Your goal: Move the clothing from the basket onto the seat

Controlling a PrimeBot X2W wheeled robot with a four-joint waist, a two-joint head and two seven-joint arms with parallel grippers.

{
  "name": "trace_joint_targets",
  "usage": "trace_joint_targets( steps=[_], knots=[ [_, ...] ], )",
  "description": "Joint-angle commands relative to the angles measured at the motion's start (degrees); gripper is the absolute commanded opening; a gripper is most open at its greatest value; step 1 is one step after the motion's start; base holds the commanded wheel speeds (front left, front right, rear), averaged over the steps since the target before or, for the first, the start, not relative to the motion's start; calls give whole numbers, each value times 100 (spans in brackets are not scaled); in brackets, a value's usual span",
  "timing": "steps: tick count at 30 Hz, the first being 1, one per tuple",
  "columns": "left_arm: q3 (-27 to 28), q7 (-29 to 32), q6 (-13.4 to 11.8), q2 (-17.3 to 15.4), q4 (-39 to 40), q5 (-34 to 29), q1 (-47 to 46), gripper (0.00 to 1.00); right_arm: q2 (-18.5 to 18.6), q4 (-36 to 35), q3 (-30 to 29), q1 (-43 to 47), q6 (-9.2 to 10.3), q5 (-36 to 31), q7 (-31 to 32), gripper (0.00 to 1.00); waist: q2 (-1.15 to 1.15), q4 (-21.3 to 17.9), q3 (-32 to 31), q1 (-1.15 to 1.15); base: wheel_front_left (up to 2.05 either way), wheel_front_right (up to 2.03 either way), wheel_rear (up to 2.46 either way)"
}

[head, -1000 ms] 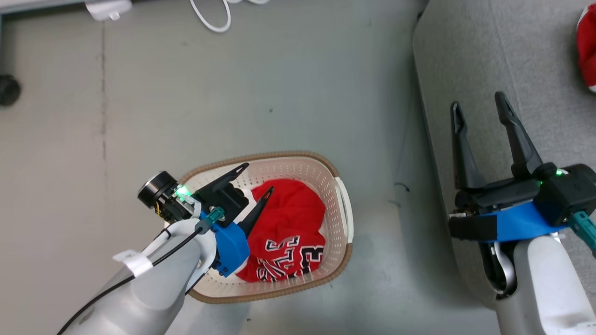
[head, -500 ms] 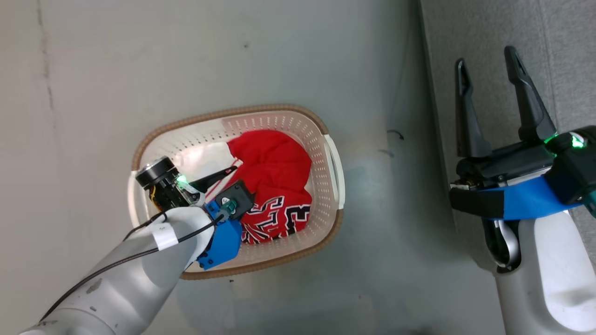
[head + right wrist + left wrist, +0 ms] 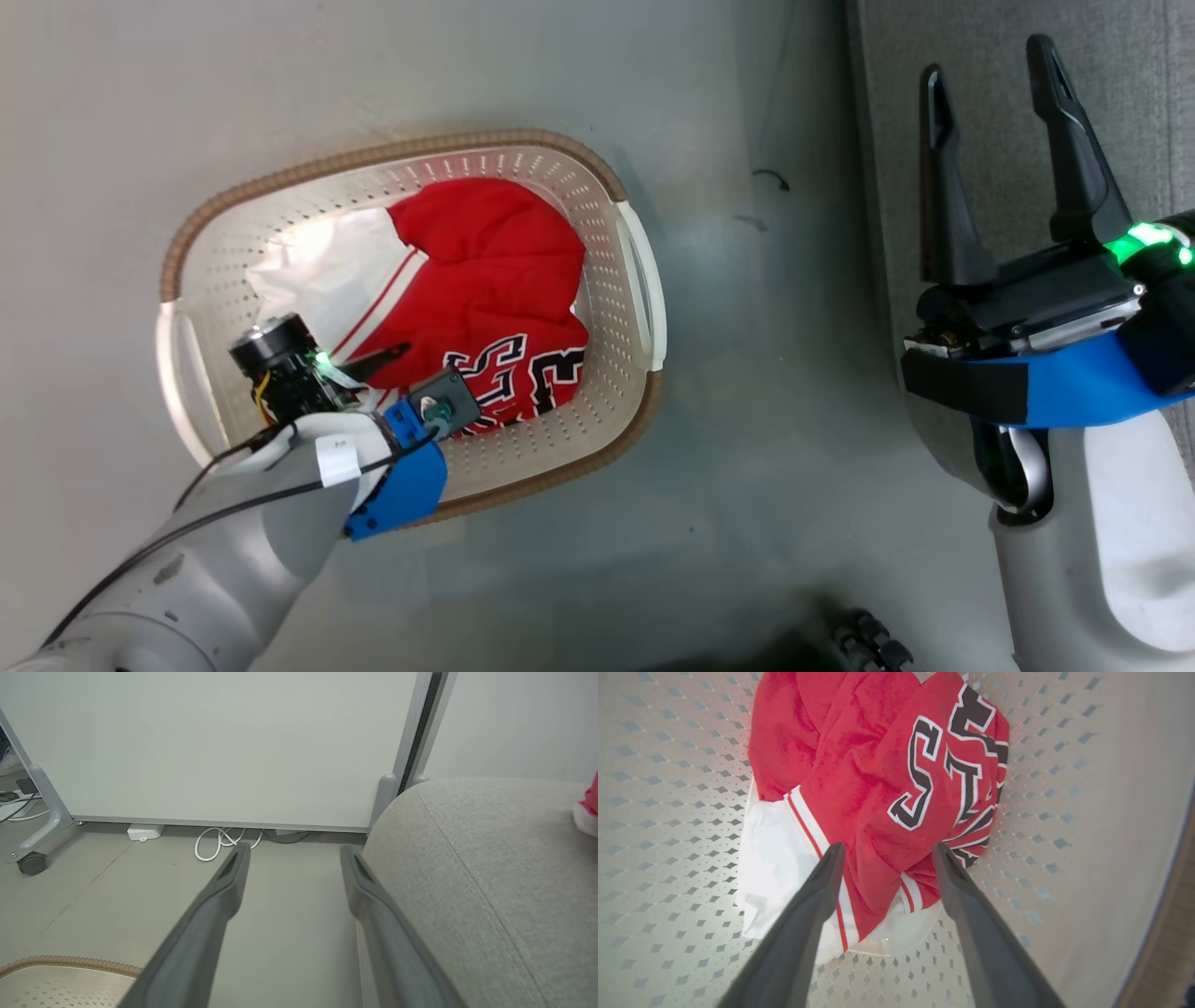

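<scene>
The cream basket point(image 3: 392, 149) stands on the floor, and the red clothing point(image 3: 485, 271) with black-and-white lettering lies bunched inside. My left gripper point(image 3: 420, 373) is down in the basket at its near side, open. In the left wrist view the left gripper point(image 3: 888, 847) straddles a red and white fold of the clothing point(image 3: 878, 779) above the perforated basket floor point(image 3: 668, 765). My right gripper point(image 3: 988, 58) hangs open and empty over the left edge of the grey seat point(image 3: 1139, 93). A scrap of red and white cloth point(image 3: 589, 807) lies on the seat point(image 3: 490, 858).
A white panel on a castor point(image 3: 32, 863) stands behind the floor, with a white cable point(image 3: 219, 842) coiled at its foot. The basket rim point(image 3: 70, 963) lies left of the right gripper point(image 3: 295, 848). A dark wheel point(image 3: 868, 644) sits at the bottom edge.
The head camera has tipped down and the picture has shifted. My left gripper has dropped down toward the clothing in the basket, still above it. The right gripper stays open by the seat.
</scene>
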State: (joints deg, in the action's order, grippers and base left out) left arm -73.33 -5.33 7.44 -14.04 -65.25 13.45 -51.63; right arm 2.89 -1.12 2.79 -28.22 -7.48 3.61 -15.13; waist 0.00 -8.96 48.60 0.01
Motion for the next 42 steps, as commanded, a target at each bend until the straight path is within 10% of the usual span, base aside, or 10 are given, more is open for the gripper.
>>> trace_joint_targets(
  steps=[1,27,29,42],
  knots=[
    [-14,41,4,-40,-41,-49,-143,100,-1,-56,9,-109,-3,39,-4,100,0,-69,153,-1,0,0,0],
    [-14,394,4,-341,-501,-102,-791,100,-2,-1062,140,71,-2,-169,-3,100,0,-419,1176,-1,0,0,0],
    [-16,265,4,-332,-464,-187,-830,0,-2,-1097,138,105,-3,-169,-3,100,0,-416,1194,-1,0,0,0],
    [-14,-256,4,-191,-589,23,-866,0,-2,-960,162,-61,-2,-132,-3,100,0,-293,959,-1,0,0,0]
  ],
)
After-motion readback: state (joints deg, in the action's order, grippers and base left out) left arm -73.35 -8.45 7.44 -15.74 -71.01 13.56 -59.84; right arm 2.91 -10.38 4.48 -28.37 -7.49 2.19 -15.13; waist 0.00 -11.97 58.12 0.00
